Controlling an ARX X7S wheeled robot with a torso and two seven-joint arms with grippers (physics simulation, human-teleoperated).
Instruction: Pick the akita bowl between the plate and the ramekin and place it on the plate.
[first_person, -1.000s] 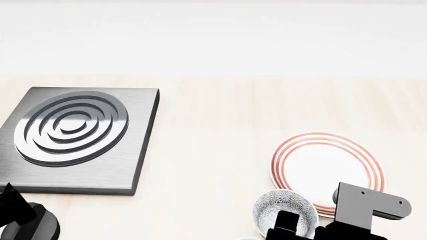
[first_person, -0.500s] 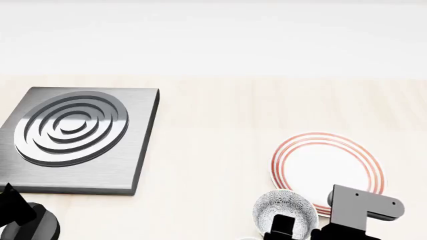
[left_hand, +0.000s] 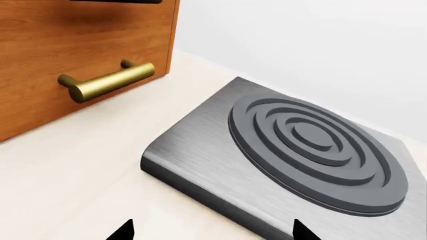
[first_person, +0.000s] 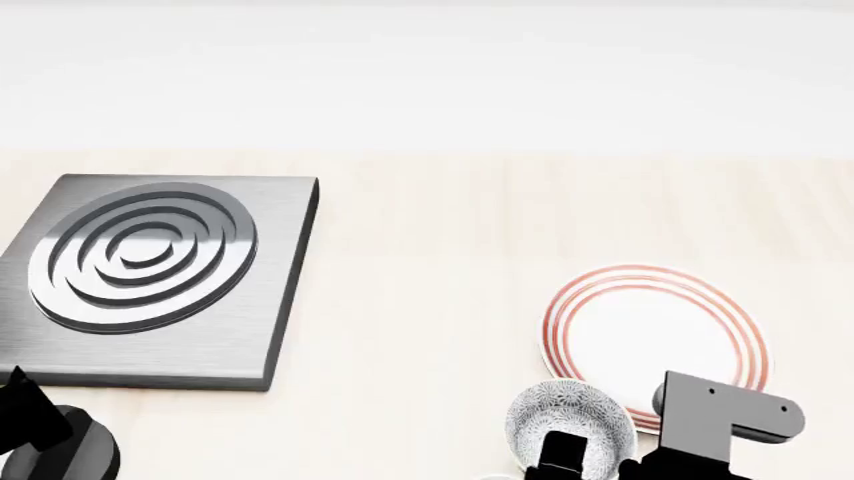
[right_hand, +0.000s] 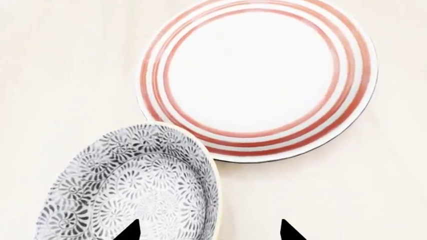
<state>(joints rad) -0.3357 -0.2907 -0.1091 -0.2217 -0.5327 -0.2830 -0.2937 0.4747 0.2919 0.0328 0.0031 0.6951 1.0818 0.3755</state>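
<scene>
You had the akita bowl (right_hand: 133, 190) in grey-and-white speckled florals, the plate (right_hand: 257, 80) white with thin red rings. Your burner plate (first_person: 147, 270) was brushed dark grey, the cabinet (left_hand: 73, 55) warm brown wood with a brass handle (left_hand: 107, 80), the table (first_person: 427, 260) pale beige.

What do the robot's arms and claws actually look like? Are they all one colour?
Not quite. In the head view the right arm has a boxy grey metal bracket with rounded ends and small dark screw holes, above black parts. The left arm shows only as a black, rounded, angular shape. Each claw's fingertips look like small black pointed wedges. No cables or markings are visible.
</scene>
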